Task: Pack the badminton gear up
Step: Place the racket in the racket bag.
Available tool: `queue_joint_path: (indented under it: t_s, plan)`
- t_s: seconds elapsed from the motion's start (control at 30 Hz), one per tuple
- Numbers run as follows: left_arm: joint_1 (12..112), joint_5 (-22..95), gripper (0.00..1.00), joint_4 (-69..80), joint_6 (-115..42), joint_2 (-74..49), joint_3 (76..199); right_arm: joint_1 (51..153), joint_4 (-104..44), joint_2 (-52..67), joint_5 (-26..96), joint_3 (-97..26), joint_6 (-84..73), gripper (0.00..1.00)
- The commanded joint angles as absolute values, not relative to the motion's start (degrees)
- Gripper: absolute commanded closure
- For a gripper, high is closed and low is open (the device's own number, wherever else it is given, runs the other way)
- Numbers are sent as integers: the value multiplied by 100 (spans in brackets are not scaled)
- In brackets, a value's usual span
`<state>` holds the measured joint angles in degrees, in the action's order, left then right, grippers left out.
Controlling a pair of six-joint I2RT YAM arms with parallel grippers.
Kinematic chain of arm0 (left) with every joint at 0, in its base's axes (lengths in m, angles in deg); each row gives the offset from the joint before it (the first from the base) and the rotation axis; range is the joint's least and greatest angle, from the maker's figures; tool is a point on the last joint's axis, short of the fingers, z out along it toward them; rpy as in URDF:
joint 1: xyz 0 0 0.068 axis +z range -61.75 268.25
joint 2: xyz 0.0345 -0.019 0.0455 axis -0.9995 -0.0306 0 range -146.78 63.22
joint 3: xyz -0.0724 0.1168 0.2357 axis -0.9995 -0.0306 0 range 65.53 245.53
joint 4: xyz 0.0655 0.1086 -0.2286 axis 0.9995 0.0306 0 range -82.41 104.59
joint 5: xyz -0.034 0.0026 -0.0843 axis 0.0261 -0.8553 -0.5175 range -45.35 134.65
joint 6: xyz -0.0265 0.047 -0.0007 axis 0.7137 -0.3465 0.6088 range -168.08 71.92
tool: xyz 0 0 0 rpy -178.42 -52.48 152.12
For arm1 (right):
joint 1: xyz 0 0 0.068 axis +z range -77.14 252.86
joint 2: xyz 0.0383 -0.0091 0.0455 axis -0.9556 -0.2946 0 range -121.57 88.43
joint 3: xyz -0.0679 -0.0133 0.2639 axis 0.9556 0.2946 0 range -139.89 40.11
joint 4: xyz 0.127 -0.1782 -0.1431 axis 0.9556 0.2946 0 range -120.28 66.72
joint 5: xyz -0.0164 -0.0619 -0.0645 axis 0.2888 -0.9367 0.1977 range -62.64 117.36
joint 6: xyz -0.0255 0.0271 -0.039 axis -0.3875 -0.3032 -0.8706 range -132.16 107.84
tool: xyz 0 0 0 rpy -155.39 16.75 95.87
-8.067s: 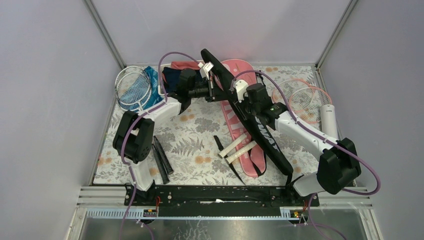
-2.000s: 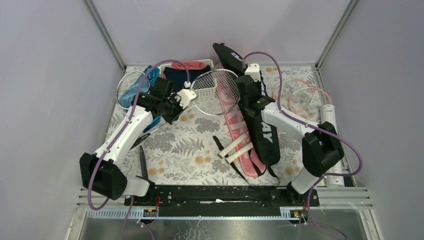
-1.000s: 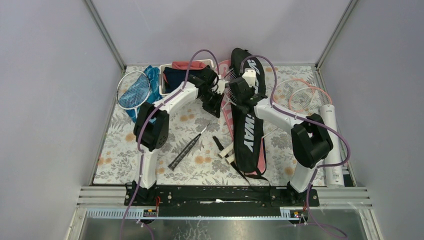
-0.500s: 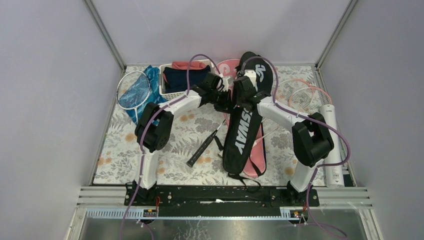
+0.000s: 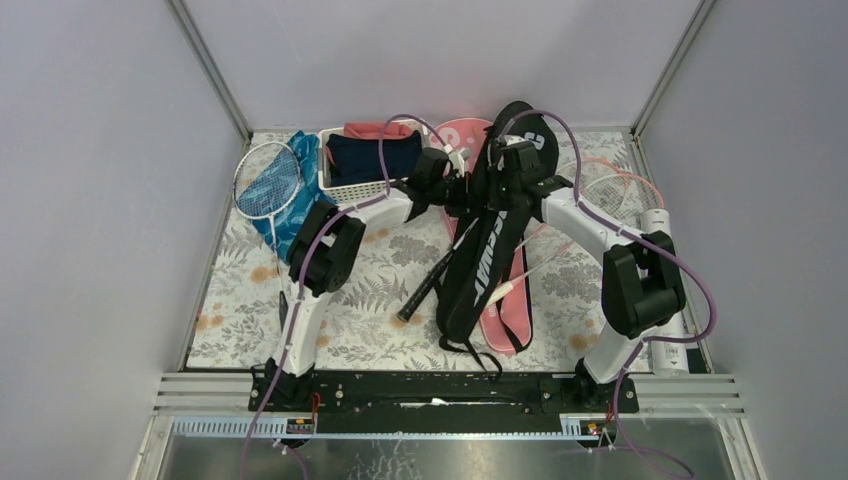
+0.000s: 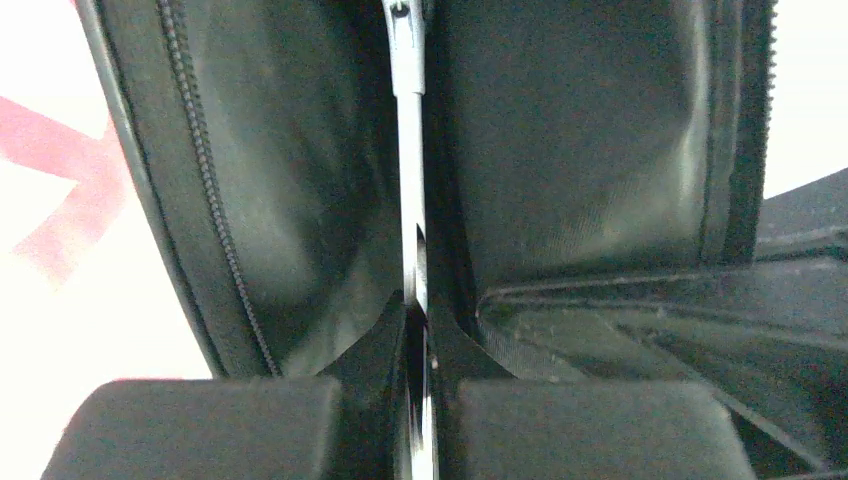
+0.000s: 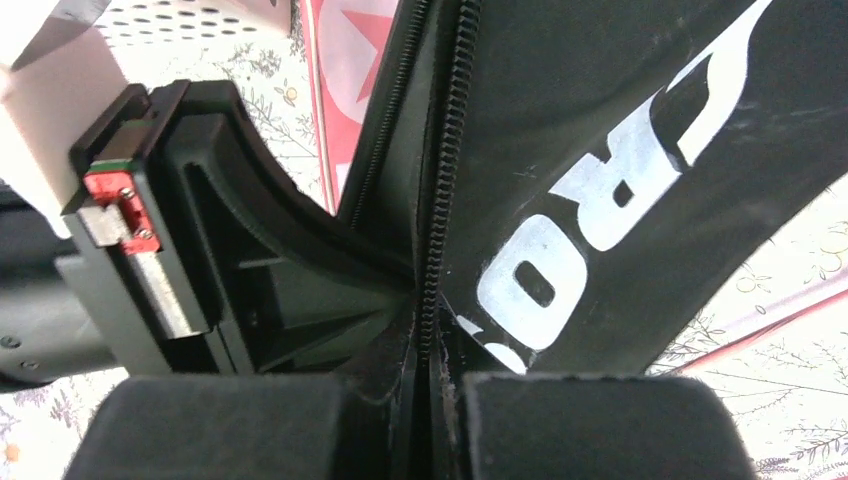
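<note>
A floral-printed cloth [image 5: 240, 310] is spread across the table, which is enclosed by plain pale-lilac walls [image 5: 430, 50]. Slanting aluminium posts [image 5: 207, 65] are set at the far corners, and ribbed metal rails [image 5: 200, 395] are fixed along the near edge. The scene is evenly lit.

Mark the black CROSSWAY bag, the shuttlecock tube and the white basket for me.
black CROSSWAY bag [image 5: 483, 272]: top view, on its white lettering.
shuttlecock tube [image 5: 657, 228]: top view, its far end.
white basket [image 5: 350, 188]: top view, near slatted wall.

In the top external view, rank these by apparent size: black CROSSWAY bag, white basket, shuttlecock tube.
1. black CROSSWAY bag
2. white basket
3. shuttlecock tube, though the right arm hides part of it
</note>
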<state>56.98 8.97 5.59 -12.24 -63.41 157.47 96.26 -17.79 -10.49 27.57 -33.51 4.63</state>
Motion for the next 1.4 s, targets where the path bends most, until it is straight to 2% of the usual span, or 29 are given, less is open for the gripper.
queue_joint_path:
  t_s: [0.0, 0.13, 0.37, 0.57, 0.7, 0.87, 1.07, 1.2, 1.37]
  plan:
    - [5463, 589, 100, -506, -820, -6553, 16095, 9589, -2015, -711, 3655, -3241, 238, 100]
    - [5418, 328, 99, -708, -594, -6518, 16037, 9585, -2031, -614, 3570, -3078, 7, 100]
    - [5419, -217, 66, -981, -452, -5985, 15434, 9573, -1987, -473, 3133, -2949, -396, 100]
    - [5424, -402, 35, -47, -1649, -5224, 14829, 9494, -2156, -271, 2941, -2675, -832, 100]
    - [5424, -334, 21, 641, -2471, -4699, 14425, 9363, -2242, -224, 3061, -2528, -881, 100]
    - [5424, 9, 16, 1608, -3445, -4242, 13975, 9275, -2241, -279, 3167, -2531, -844, 100]
    - [5311, -156, 12, 1508, -3491, -4020, 13109, 9246, -2340, -305, 3085, -2616, -672, 100]
    - [5136, -304, 13, 1096, -3315, -4057, 12834, 9223, -2403, -378, 3081, -2713, -481, 100]
    - [4923, -379, 18, 954, -3238, -4372, 12867, 9208, -2324, -512, 3175, -2871, -425, 100]
